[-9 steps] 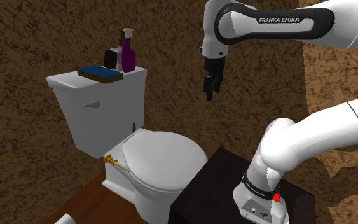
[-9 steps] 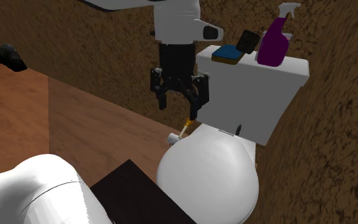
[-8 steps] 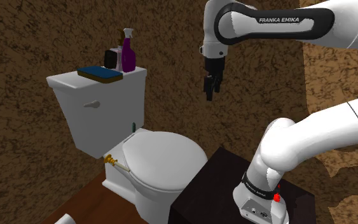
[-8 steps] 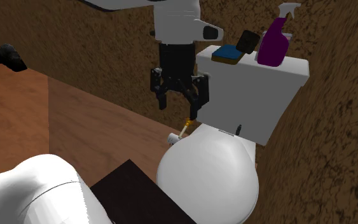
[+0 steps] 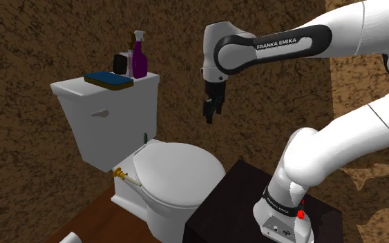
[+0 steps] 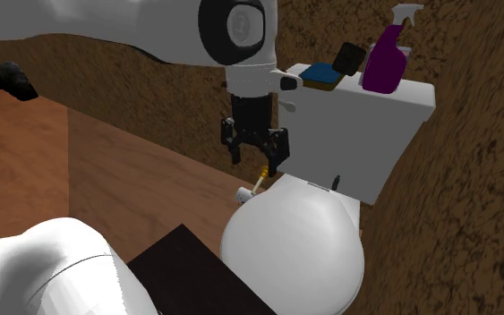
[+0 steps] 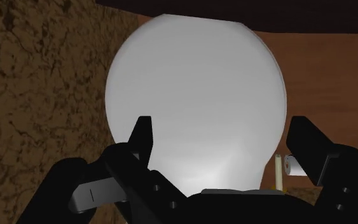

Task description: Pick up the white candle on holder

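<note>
Wrist view shows hand (image 7: 221, 124) wide open, empty, over toilet lid (image 7: 196, 76)

A spray bottle (image 5: 139, 59) and a flat pad (image 5: 108, 79) sit on the tank (image 5: 110, 121), behind the toilet lid (image 5: 177, 169). The candle on holder (image 5: 129, 179) lies beside the lid near the tank; the claw (image 5: 210, 112) hangs above the lid.

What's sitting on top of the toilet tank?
A flat blue pad, a black object and a purple spray bottle on the tank lid. Something pale behind the bottle is mostly hidden.
</note>
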Robot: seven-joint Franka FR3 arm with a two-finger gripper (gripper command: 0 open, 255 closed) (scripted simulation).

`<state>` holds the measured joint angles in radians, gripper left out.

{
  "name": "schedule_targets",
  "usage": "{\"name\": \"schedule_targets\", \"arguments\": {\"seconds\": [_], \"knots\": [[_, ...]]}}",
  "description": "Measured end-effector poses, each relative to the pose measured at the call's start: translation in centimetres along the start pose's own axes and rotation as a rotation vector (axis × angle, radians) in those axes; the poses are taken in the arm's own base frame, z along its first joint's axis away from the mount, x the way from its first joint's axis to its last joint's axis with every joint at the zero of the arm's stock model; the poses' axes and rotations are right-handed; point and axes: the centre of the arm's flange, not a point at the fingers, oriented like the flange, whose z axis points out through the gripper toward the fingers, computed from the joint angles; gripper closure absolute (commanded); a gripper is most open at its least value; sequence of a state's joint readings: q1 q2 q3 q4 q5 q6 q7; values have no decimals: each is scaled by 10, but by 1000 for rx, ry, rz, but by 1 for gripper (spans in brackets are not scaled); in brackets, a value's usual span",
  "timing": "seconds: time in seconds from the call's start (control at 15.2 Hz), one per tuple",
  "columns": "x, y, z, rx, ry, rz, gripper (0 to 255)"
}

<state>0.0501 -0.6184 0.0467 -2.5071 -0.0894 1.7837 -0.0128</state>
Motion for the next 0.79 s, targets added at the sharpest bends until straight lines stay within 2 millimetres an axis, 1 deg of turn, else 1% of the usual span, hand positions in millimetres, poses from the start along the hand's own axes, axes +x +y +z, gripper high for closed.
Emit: {"name": "schedule_targets", "arguments": {"seconds": [0.07, 0.13, 0.26, 0.46, 0.73, 0.79], "knots": [[8, -7, 11, 0, 6, -3, 0], [18, -14, 17, -1, 14, -5, 0], [30, -24, 35, -2, 28, -11, 0], [52, -38, 61, -4, 49, -19, 0], [79, -65, 94, -7, 78, -30, 0], [89, -70, 102, -7, 85, -33, 0]]}}
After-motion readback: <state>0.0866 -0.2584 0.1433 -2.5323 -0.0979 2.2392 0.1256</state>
